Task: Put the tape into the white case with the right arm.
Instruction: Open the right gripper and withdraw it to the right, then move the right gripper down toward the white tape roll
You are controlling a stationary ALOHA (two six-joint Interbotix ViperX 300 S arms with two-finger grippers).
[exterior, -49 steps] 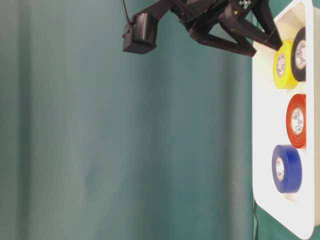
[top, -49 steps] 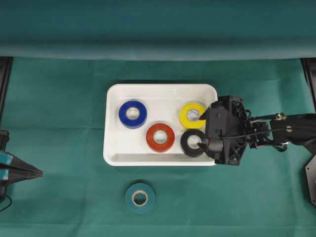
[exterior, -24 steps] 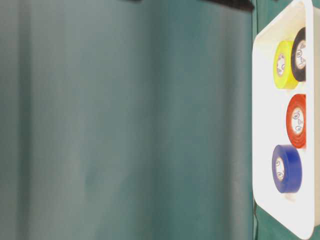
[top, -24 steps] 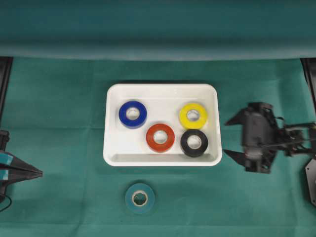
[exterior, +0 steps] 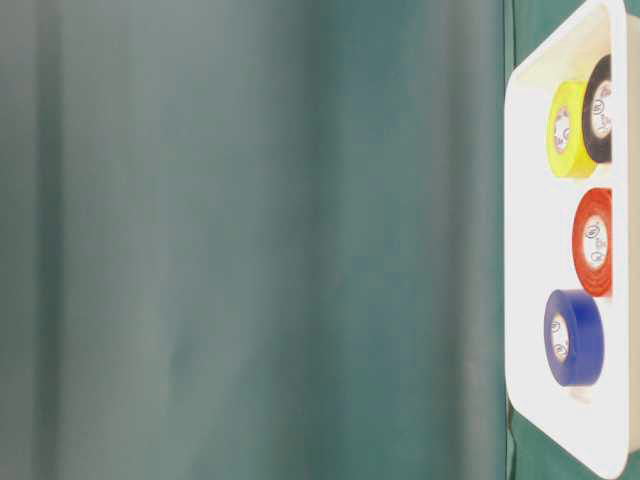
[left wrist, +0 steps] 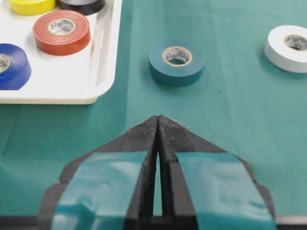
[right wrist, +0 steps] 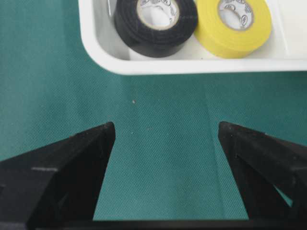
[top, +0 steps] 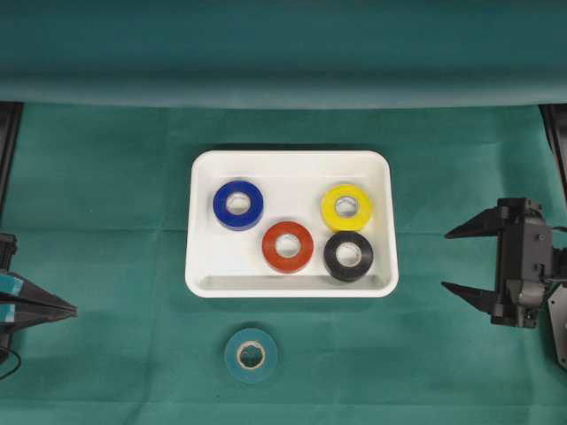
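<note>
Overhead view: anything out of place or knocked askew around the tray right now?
Nothing is tipped or damaged. Four rolls lie flat inside the white case. Two rolls lie outside it on the cloth: a teal roll just below the case, and a white roll seen only by the left wrist camera.

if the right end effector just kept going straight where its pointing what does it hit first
Likely the near wall of the white case. The right end effector is open and empty, aimed across bare green cloth at that rim, with the black tape just behind it. If it travels above the rim, it would clear it.
</note>
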